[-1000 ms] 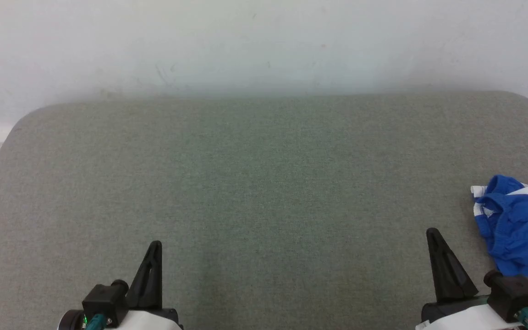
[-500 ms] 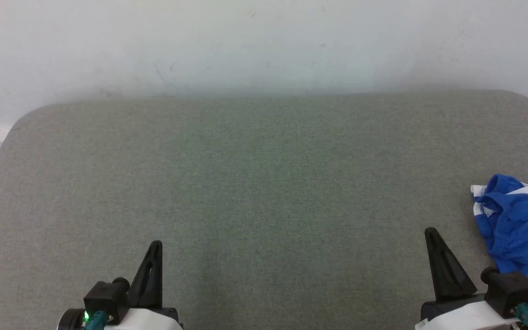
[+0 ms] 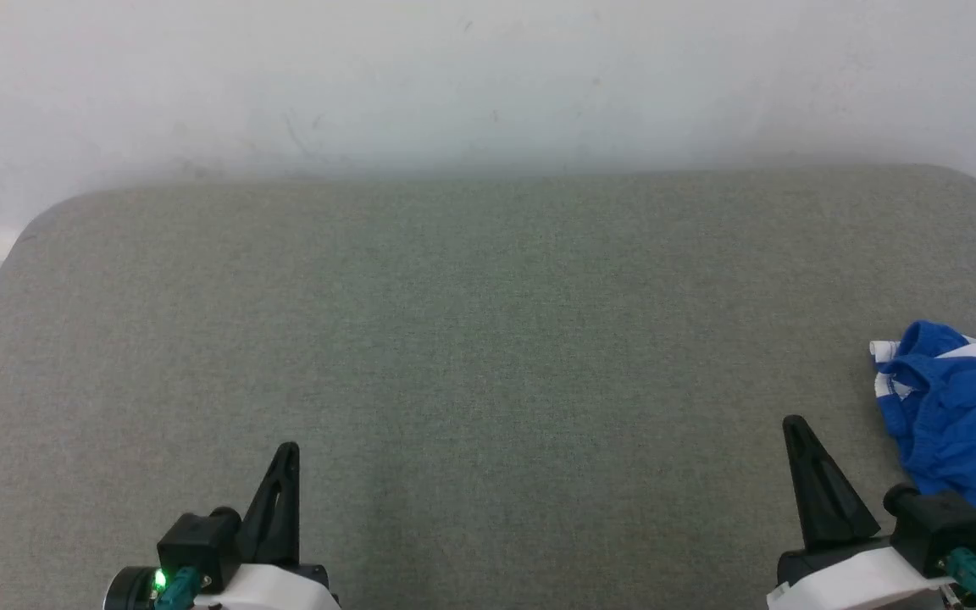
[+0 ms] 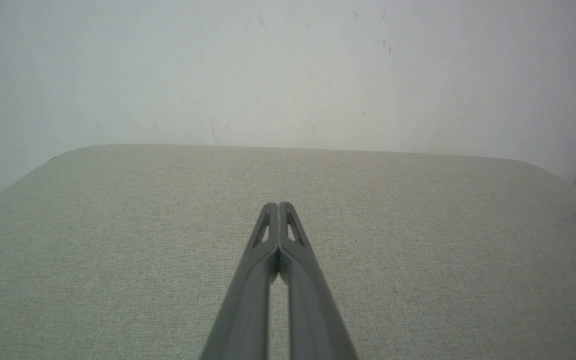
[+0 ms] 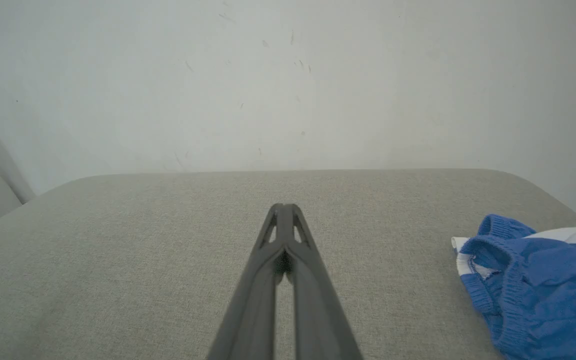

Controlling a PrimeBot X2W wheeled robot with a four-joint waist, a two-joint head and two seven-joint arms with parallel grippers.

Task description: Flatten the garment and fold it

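A grey-green cloth-covered table with rounded far corners stood against a pale wall. The garment, a pair of bright blue shorts with white trim, lay crumpled in a heap on the table's right side, closer to the near edge than to the far one. The head view cut off its right part, so how near it came to the table's right edge could not be told. Its gathered waistband faced the middle of the table, and a white stripe ran along the far side of the heap.

The left end effector sat over the near edge, left of centre, its two dark fingers pressed together and holding nothing. The garment was well apart from it, across most of the table's width.

The right end effector sat over the near edge toward the right, its fingers likewise together to the tip and empty. The garment lay near it, to its right and slightly farther up the table, not touching the fingers. In the right wrist view the fingers pointed toward the far edge, with the heap off to their right.
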